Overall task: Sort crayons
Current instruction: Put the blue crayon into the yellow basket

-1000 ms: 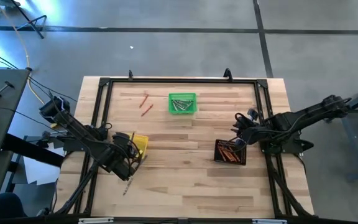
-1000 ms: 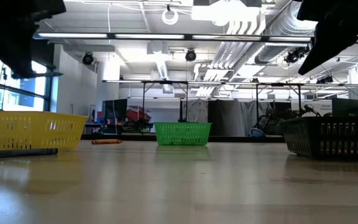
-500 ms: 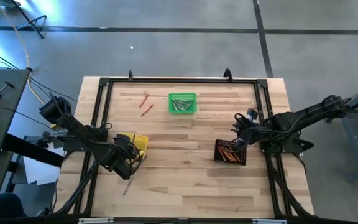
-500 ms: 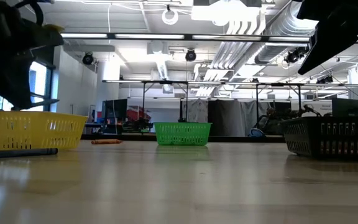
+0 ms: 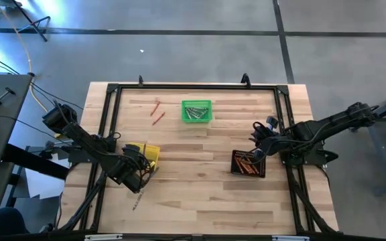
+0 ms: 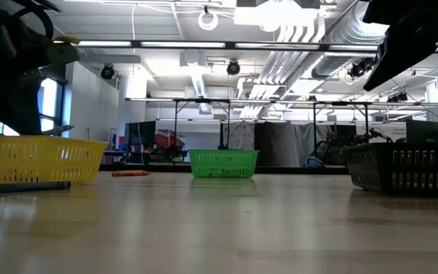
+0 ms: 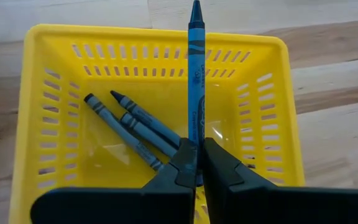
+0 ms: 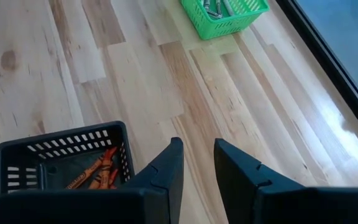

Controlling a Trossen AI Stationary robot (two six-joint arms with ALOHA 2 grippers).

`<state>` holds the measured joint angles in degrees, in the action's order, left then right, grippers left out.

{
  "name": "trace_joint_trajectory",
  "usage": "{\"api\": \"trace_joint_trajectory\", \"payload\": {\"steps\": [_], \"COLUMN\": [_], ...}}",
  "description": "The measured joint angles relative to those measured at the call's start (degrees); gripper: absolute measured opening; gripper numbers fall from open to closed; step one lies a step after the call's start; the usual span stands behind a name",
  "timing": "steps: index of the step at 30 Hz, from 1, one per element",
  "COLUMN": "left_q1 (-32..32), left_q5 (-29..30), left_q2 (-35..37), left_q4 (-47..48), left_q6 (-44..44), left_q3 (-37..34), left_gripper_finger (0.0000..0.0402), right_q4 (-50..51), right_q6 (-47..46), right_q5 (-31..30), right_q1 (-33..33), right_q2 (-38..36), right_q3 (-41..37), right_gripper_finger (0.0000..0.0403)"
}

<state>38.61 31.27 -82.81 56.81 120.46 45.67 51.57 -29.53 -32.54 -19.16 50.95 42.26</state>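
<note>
Wooden table, blue crayon upright over yellow basket

yellow slotted mesh basket | blue crayon, black label print | blue-grey crayons | black mesh basket, orange-red crayons | green mesh basket, grey crayons | two orange-red crayons | pale striped wood table
</note>
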Motion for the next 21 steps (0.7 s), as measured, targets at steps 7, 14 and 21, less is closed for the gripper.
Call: {"api": "trace_joint_trajectory", "payload": {"steps": [7,14,21], "left_q1": [0.00,0.00,0.00], "left_q5": [0.00,-0.15,-0.24], "left_q2": [0.00,0.00,0.00], "left_q4": [-1.17,-1.48,-1.46], "left_q6": [0.00,-0.02,-0.07], "left_q3": [0.00,0.00,0.00], "left_gripper_finger": [0.0010,0.0032,0.0049], "right_q4": [0.00,0.00,0.02], "right_q6": [0.01,0.01,0.01], "right_q5": [-0.30,-0.30,-0.28], "right_q1": [0.00,0.00,0.00], "right_q2": [0.01,0.01,0.01], "right_q3": [0.00,0.00,0.00], "right_gripper_finger": [0.0083,0.0083,0.0083]}}
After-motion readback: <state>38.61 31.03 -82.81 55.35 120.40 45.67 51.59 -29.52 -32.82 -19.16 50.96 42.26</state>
